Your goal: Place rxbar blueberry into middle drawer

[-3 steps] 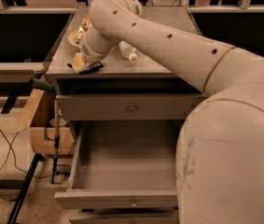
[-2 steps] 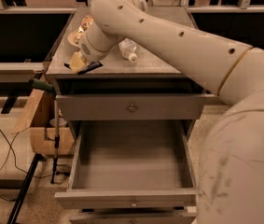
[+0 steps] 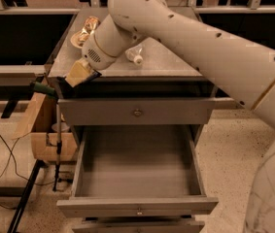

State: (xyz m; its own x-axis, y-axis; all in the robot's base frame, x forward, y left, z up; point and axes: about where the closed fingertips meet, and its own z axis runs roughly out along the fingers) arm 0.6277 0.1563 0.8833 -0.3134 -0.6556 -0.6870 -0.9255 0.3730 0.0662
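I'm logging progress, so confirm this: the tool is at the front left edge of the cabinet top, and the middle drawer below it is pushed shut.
One thing is wrong: the middle drawer is not shut. The camera view shows it pulled out, with its floor bare. The rest holds: the tool is at the front left edge of the cabinet top.

Warm, dimmish overhead light. Pale sheen on the desk (image 3: 171, 64) top, dark shadow under its near edge. The gripper (image 3: 81, 76), at the near-left corner, half shaded. The middle drawer (image 3: 137, 205) shaded toward the back.
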